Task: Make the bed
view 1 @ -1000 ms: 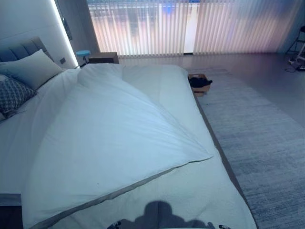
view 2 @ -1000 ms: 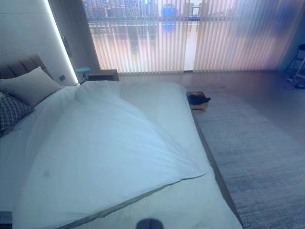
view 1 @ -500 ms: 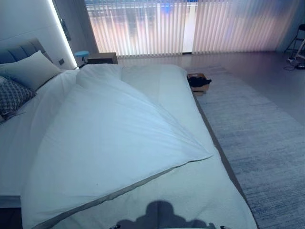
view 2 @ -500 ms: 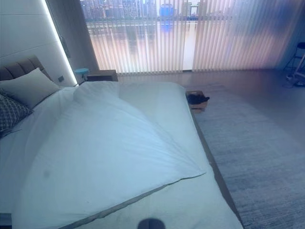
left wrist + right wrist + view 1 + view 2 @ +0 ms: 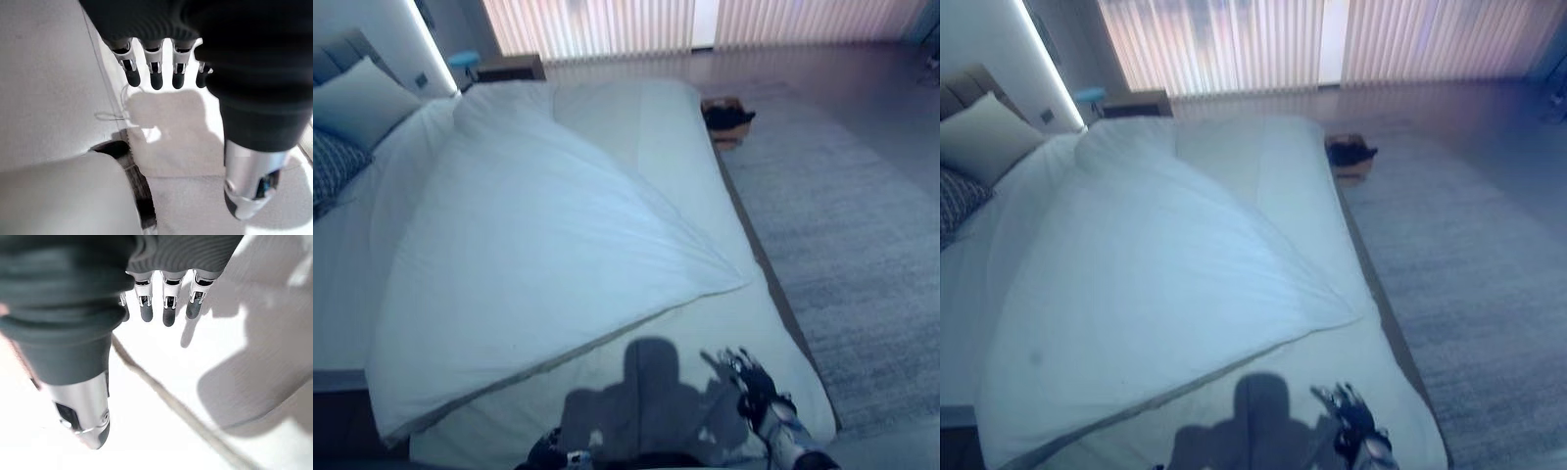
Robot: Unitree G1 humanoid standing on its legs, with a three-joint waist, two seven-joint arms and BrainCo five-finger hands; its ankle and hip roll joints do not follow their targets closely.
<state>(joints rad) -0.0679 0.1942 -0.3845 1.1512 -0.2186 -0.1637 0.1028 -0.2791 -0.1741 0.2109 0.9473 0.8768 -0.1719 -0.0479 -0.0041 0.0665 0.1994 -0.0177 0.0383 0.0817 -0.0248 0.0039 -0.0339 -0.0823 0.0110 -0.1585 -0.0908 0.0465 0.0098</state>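
Your white duvet (image 5: 548, 255) lies skewed across the wide bed (image 5: 773, 352): one corner points at the bed's right edge, its grey-trimmed hem runs diagonally toward the near left corner, and the pale textured cover beneath is bare along the foot. Your right hand (image 5: 756, 387) hovers over the foot of the bed near the right corner, fingers spread and holding nothing. In the wrist views both the right hand and your left hand (image 5: 161, 73) have straight, relaxed fingers (image 5: 168, 308) above pale fabric, with nothing gripped.

The main risk, as I judge it, is grabbing the wrong layer. The duvet's corner sits well ahead of your right hand, so going straight down and closing there would pinch only the under-cover and bunch it. If you pull the corner with one hand alone, the duvet will likely rotate further instead of squaring up. A shallow pinch on soft cloth may also slip.

At the head end, a plain pale pillow (image 5: 362, 98) and a dark patterned cushion (image 5: 331, 166) rest near the left edge; dragging the duvet upward could bury or shift them. A small box with something dark in it (image 5: 726, 117) sits on the floor beside the right edge, next to the grey rug (image 5: 842, 255), and a low nightstand (image 5: 509, 67) stands beyond the far end. Nothing lies on the duvet itself.
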